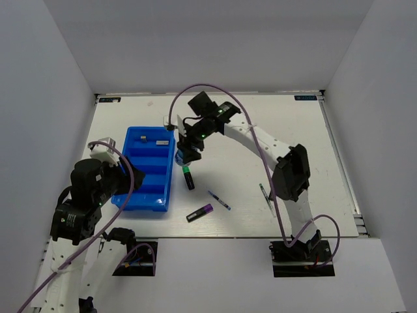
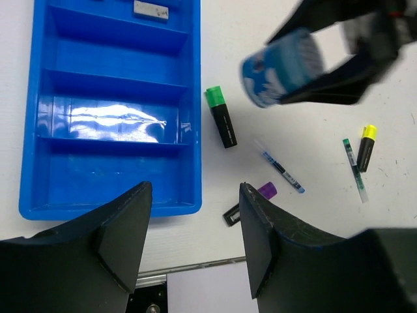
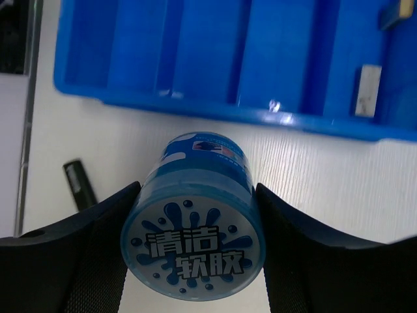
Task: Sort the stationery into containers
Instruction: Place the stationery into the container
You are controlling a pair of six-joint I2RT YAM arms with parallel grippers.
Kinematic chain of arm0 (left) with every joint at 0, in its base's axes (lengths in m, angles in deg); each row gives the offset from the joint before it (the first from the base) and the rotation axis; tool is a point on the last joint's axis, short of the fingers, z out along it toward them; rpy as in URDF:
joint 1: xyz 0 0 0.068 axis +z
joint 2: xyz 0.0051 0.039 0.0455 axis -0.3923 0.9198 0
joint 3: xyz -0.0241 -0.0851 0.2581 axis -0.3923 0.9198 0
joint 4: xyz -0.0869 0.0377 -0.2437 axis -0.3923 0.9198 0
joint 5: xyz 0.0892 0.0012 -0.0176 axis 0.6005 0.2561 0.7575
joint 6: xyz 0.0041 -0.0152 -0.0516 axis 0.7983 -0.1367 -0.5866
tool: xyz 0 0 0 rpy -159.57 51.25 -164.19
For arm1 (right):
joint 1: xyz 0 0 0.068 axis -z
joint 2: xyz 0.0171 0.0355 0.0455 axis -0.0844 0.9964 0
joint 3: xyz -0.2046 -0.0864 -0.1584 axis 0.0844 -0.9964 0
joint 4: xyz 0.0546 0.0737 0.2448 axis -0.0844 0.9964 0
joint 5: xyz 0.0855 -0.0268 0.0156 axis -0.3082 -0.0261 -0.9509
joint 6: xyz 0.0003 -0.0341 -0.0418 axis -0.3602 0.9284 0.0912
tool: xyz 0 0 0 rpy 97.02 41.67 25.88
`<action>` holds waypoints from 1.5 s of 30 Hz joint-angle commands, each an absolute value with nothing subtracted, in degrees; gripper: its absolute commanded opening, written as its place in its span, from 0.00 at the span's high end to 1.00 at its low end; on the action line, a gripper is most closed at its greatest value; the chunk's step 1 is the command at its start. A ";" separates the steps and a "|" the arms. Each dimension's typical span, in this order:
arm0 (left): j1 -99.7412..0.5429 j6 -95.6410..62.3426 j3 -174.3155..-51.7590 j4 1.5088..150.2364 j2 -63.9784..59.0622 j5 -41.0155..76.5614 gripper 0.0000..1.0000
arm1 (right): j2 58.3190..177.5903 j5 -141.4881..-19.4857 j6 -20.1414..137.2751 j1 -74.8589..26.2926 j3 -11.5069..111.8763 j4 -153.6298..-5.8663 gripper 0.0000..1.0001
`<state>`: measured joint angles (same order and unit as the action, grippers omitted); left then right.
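Observation:
My right gripper is shut on the round blue-white tin and holds it above the table just off the right rim of the bright blue tray. In the right wrist view the tin sits between both fingers, with the tray beyond it. Two pale erasers lie in the tray's far compartment. A green-capped highlighter, a blue pen, a purple-capped highlighter and a green pen lie on the table. My left gripper hangs open and empty near the tray's near end.
A yellow-capped highlighter lies beside the green pen at the right. The right arm's purple cable arches over the table. White walls enclose the table on three sides. The tray's middle compartments hold nothing.

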<state>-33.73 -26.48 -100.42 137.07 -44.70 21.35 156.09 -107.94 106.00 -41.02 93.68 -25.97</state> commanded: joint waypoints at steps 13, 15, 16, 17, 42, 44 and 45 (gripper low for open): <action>-34.53 -23.26 -95.36 133.61 -49.47 21.99 0.33 | 165.28 -110.38 88.76 -44.98 95.84 -65.22 1.00; -34.52 -22.83 -94.48 133.17 -49.74 22.08 0.33 | 166.24 -109.15 89.29 -45.86 95.67 -66.80 1.00; -34.44 -22.65 -94.31 133.17 -49.74 22.43 0.33 | 166.94 -108.80 89.29 -46.57 95.66 -67.42 1.00; -34.44 -22.56 -93.87 132.82 -50.17 22.43 0.33 | 167.21 -107.92 89.90 -46.75 96.79 -67.77 1.00; -34.53 -22.47 -93.16 133.43 -52.29 23.66 0.32 | 172.49 -97.19 96.32 -49.21 96.10 -69.36 1.00; -34.52 -22.56 -93.16 133.43 -51.94 23.57 0.32 | 172.32 -97.89 96.67 -49.30 95.84 -68.22 0.83; -34.53 -22.56 -93.08 133.44 -52.02 23.66 0.32 | 172.14 -97.89 97.02 -49.30 95.58 -67.95 0.60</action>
